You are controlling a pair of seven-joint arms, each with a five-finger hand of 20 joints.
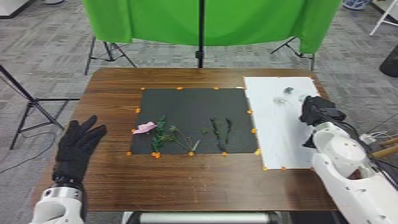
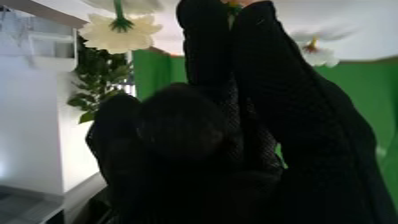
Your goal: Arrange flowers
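A pink flower (image 1: pixel 144 127) lies on the black mat (image 1: pixel 191 102) at its lower left, beside a leafy green stem (image 1: pixel 159 136). Thin branching stems (image 1: pixel 185 140) and two dark green sprigs (image 1: pixel 220 133) lie to the right. Faint white flowers (image 1: pixel 282 101) rest on the white sheet (image 1: pixel 274 127). My right hand (image 1: pixel 322 111) is over that sheet's right edge. In the right wrist view a white flower (image 2: pixel 120 34) and another white bloom (image 2: pixel 318 52) are beyond my right hand. Straight-fingered, my left hand (image 1: pixel 78 144) is over the table's left side, away from the flowers.
Small orange pieces (image 1: pixel 156 155) line the edges of the mat and sheet on the brown table (image 1: pixel 195 182). Behind the table hangs a green cloth (image 1: pixel 151 22) with a black stand (image 1: pixel 201 52). Another stand (image 1: pixel 34 102) is at the left.
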